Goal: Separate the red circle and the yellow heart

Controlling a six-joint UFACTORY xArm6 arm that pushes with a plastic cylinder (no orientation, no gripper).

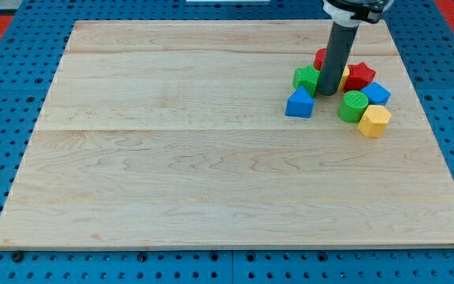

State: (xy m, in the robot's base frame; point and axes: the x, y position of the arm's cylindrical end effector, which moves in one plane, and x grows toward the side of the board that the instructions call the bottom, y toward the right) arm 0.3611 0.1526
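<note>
My rod comes down from the view's top right, and my tip (328, 94) stands in the middle of a cluster of blocks. Only a sliver of the red circle (320, 57) shows to the left of the rod, just above the green star (307, 78). The yellow heart (344, 77) is mostly hidden behind the rod, and a small yellow edge shows on the rod's right. The red circle and yellow heart sit close together, with the rod in front of both.
A red star (360, 75) lies right of the rod. A blue triangle (299, 103) lies at the lower left of the cluster. A green cylinder (352, 106), a blue cube (376, 94) and a yellow hexagon (374, 121) lie at its lower right. The wooden board (211, 158) sits on a blue pegboard.
</note>
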